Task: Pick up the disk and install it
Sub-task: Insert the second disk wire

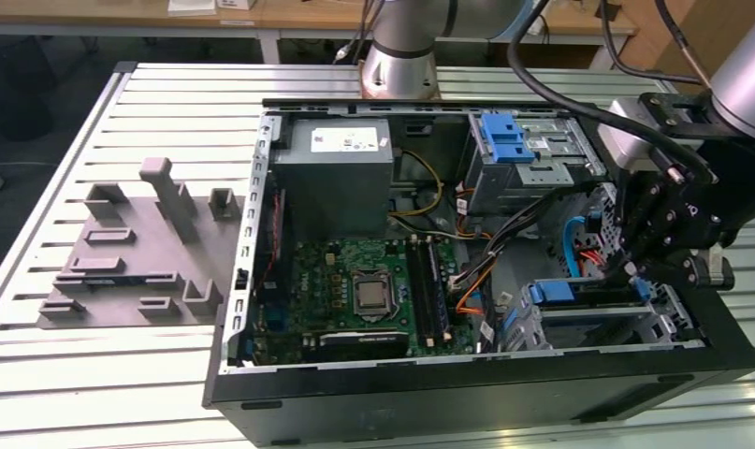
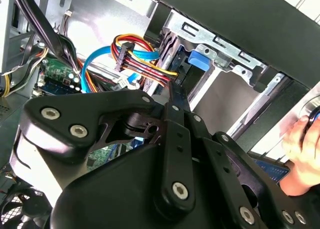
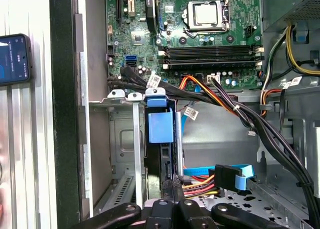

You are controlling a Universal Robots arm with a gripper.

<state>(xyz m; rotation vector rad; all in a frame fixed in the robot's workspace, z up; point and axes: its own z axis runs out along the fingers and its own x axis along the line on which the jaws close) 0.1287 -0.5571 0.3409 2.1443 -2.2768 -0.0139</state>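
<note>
Disk, flat silver hard drive in bright blue plastic frame (image 3: 161, 127): on edge, partly inside the silver metal bay (image 3: 120, 139) of the open black computer case (image 1: 477, 393).

Fingers (image 3: 176, 188): clenched, tips at its rear edge.

Risks: jamming askew; snagging adjacent red-orange cables (image 3: 200, 181).

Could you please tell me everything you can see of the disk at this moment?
The disk stands on edge in the metal drive bay at the open computer case's lower corner, so mainly its thin dark edge and bright blue plastic frame show. A blue tab sits at its outer end. In the exterior view the blue frame lies across the bay's top. The gripper is at the disk's near end, with its black fingers close together over the edge.
</note>
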